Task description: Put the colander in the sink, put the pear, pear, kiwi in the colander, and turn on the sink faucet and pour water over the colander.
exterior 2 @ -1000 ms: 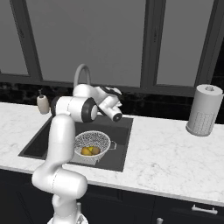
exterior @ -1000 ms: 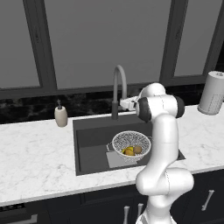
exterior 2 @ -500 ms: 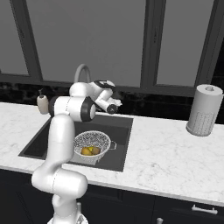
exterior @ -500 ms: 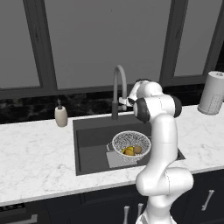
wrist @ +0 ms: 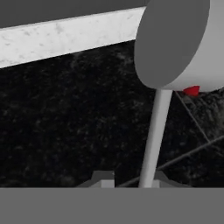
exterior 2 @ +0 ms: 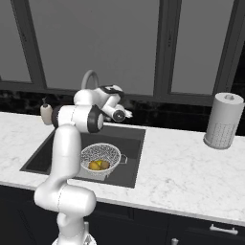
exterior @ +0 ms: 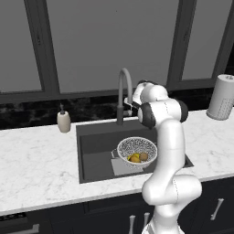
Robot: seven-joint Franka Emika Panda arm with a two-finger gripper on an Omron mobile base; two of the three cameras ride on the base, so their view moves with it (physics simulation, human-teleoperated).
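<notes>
At the faucet (exterior: 123,93), thin lever (wrist: 154,140) runs lengthwise straight between gripper (wrist: 129,178) tips, jaws nearly together around it, contact unclear.

even flat render light, hand view blurry

No text, label, brand or number can be read anywhere — none at all.

I am in a kitchen. A white marble counter (exterior: 36,155) holds a big dark-grey sink (exterior: 93,153) with a tall grey bent tap (exterior: 122,93). A small beige soap bottle (exterior: 63,121) and a white paper towel roll (exterior 2: 220,121) stand beside dark windows (exterior: 100,43). Dark cupboards (exterior 2: 191,229) sit below.
</notes>
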